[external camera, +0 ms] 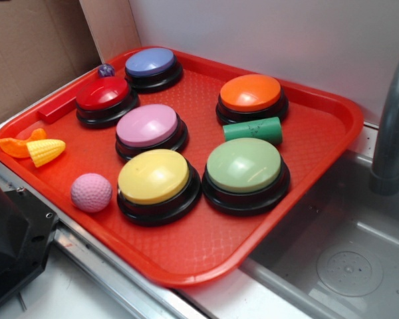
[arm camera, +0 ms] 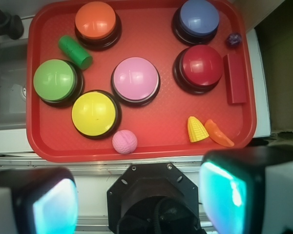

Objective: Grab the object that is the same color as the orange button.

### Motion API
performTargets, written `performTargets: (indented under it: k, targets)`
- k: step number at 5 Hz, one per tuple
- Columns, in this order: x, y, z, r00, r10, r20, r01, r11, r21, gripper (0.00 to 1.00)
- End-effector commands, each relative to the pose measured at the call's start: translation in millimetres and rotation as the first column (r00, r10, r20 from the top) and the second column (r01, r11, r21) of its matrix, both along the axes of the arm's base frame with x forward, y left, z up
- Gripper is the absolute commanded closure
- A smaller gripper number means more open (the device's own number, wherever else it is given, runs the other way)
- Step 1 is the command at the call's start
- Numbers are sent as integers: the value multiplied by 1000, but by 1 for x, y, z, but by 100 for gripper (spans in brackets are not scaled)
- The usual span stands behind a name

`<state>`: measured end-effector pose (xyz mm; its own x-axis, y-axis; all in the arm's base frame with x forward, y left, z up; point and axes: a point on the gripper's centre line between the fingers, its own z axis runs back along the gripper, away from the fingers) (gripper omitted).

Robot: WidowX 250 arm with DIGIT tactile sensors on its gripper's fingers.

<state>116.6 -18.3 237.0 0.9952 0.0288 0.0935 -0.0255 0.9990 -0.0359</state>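
The orange toy piece (external camera: 16, 145) lies flat at the left corner of the red tray (external camera: 299, 179), touching the yellow toy corn (external camera: 46, 152). In the wrist view the orange piece (arm camera: 218, 133) is at the tray's lower right, just right of the corn (arm camera: 197, 129). The orange button (external camera: 251, 94) stands at the tray's back right; it also shows in the wrist view (arm camera: 95, 20) at top left. My gripper (arm camera: 136, 197) is open and empty, high above the robot base, short of the tray's near edge. Its fingers (arm camera: 223, 192) frame the bottom of the wrist view.
Other buttons stand on the tray: blue (external camera: 150, 63), red (external camera: 104, 94), pink (external camera: 147, 125), yellow (external camera: 153, 177), green (external camera: 243, 165). A pink golf ball (external camera: 91, 192), green cylinder (external camera: 254, 129), red block (external camera: 56, 110) and small purple die (external camera: 106, 70) lie there too. A sink (external camera: 346, 259) with a grey faucet (external camera: 392, 133) is right.
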Motion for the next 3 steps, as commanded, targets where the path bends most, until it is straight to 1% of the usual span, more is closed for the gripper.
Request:
performTargets:
  k: [1, 2, 3]
  targets:
    - [0, 0, 0, 1000, 0, 0, 0, 1000, 0, 0]
    - [7, 17, -18, 996, -86, -12, 87, 996, 37, 0]
    - [13, 32, -34, 977, -213, 17, 211, 974, 78, 0]
